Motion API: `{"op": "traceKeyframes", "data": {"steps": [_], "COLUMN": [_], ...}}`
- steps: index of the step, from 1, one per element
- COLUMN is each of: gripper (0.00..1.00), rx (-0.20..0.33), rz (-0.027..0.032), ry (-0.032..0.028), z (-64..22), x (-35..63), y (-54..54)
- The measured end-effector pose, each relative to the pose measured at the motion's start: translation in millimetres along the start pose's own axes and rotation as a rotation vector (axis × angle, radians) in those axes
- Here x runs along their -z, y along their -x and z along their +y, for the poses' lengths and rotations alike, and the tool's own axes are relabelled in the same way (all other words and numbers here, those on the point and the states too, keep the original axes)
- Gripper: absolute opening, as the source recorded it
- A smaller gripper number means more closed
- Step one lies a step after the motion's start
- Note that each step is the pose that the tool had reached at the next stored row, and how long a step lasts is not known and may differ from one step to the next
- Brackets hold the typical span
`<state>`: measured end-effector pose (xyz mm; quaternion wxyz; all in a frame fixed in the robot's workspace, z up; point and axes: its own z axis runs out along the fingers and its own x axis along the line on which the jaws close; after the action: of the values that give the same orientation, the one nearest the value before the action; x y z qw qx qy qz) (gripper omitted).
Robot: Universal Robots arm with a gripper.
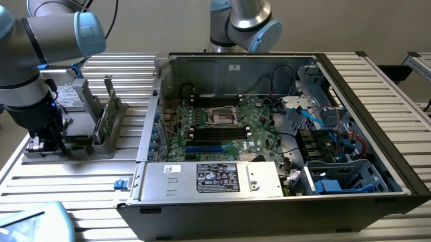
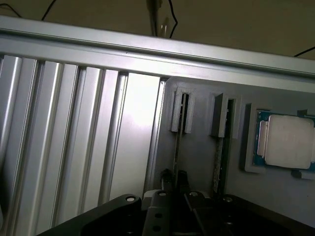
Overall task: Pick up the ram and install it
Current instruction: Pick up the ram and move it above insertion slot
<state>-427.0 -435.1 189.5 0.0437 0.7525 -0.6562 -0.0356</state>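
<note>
I see the gripper (image 1: 48,146) lowered at the gray holder (image 1: 101,146), which sits at nine o'clock from the computer case (image 1: 202,65) in the exterior view. Its fingers (image 2: 168,178) are pinched on the ram (image 2: 177,147), which stands on edge in a holder slot beside a second stick (image 2: 219,152).

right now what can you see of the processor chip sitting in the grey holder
The processor chip is a roughly square package with a plain, dull silver metal lid over a thin green board whose edge peeks out around it. It lies flat, lid towards the wrist camera, in a shallow framed recess of the grey holder, beside the two narrow slots. Only the recess touches it. The gripper is apart from it, by the slots.
</note>
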Motion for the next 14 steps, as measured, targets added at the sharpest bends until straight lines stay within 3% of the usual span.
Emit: {"op": "traceKeyframes", "data": {"steps": [14], "gripper": [0.14], "rx": [0.0], "rz": [-0.0004], "ry": [0.0036], "z": [-0.4], "x": [15.1], "y": [-0.4]}}
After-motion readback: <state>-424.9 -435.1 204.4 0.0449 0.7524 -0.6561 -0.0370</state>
